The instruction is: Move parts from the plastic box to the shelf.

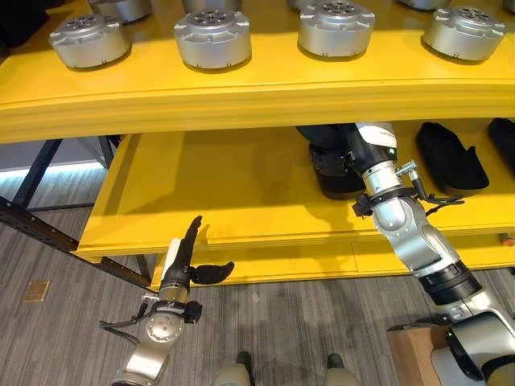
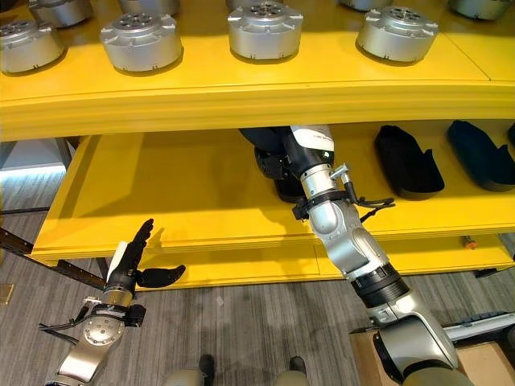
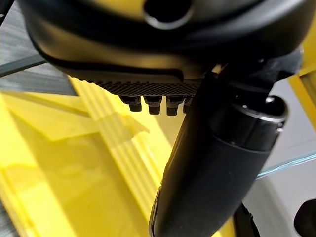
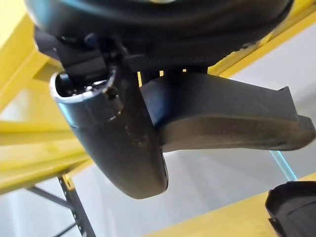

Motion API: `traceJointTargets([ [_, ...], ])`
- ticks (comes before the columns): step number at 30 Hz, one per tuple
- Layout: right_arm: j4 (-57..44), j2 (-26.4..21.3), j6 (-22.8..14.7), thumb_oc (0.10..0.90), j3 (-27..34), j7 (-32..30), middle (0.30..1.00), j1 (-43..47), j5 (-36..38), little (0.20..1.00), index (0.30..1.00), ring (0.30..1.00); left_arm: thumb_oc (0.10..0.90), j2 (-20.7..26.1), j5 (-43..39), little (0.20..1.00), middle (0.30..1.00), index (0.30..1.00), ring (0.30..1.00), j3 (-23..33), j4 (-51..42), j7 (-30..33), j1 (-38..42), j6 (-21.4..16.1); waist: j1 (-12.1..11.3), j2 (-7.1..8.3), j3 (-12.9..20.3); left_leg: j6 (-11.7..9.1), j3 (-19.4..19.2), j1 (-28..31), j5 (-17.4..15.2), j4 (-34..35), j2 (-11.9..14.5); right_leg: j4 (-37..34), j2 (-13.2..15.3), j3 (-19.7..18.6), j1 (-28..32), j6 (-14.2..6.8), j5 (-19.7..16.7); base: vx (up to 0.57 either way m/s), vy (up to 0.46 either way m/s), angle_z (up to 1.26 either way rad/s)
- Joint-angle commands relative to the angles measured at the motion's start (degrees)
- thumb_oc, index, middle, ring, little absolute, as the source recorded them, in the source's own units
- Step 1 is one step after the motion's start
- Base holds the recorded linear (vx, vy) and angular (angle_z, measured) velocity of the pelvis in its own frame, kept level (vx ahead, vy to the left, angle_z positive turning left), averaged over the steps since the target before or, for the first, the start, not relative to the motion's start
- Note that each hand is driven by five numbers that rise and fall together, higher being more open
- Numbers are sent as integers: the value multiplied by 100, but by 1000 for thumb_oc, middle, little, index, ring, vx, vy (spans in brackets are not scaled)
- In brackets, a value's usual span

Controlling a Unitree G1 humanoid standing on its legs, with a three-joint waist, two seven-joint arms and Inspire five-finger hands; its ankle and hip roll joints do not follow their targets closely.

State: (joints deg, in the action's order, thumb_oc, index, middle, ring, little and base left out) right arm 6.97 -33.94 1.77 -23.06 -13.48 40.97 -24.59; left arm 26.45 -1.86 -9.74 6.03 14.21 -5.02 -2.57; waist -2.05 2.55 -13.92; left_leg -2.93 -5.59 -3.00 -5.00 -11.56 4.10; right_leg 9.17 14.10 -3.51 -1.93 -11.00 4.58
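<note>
a yellow shelf (image 1: 241, 104) with three levels was seen from above. on the upper level, round silver metal parts (image 1: 212, 37) were lined up in a row, well apart from one another, with more of them partly seen at the far edge. on the middle level (image 1: 241, 201), dark black parts (image 1: 451, 155) were laid side by side toward the right end, each just beside the next.

the right hand (image 1: 334, 165) was reached in under the upper level, over the middle level. in the right wrist view, a dark black part (image 4: 222, 121) was seen against the hand's thumb (image 4: 118, 143), and the hand appeared to be closed on it, the fingers being mostly hidden. in the head views this held part (image 2: 278, 161) was found near the centre of the middle level, low over its surface; whether it was resting on the surface could not be told. another black part (image 4: 294, 207) was glimpsed at the corner of the right wrist view.

the left hand (image 1: 183, 257) was held in front of the middle level's front edge, toward its left end, above the grey floor (image 1: 64, 322). its fingers (image 1: 191, 233) were stretched forward and its thumb (image 1: 213, 273) was spread out to the side, with nothing held. the hand was near the shelf edge but apart from it.
</note>
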Motion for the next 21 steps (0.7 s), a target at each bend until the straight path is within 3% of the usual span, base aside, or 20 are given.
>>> traceJointTargets([
  [1, -382, -210, -367, 400, 199, -383, 300, 1611, -278, 300, 300, 300, 900, 663, 95, 1000, 1000, 1000, 1000, 80, -665, 68, 64, -515, -201, 428, 574, -109, 393, -534, -663, -1144, 541, -384, 286, 207, 247, -66, -394, 40, 23, -3],
  [14, 54, -317, -392, 400, -422, -48, 300, 2133, -478, 300, 300, 300, 900, 708, 29, 1000, 1000, 1000, 1000, 101, -660, 69, 108, -567, -361, 618, 572, -152, 537, -632, -705, -1237, 549, -419, 250, 338, 347, -25, -362, 8, -4, 3],
  [21, 127, -31, -513, 400, -834, 187, 300, 2434, -458, 300, 300, 300, 900, 788, -31, 1000, 1000, 1000, 1000, 113, -726, 102, 94, -574, -529, 712, 513, -175, 689, -706, -697, -1264, 578, -384, 175, 474, 387, 14, -312, -3, -25, 7],
])
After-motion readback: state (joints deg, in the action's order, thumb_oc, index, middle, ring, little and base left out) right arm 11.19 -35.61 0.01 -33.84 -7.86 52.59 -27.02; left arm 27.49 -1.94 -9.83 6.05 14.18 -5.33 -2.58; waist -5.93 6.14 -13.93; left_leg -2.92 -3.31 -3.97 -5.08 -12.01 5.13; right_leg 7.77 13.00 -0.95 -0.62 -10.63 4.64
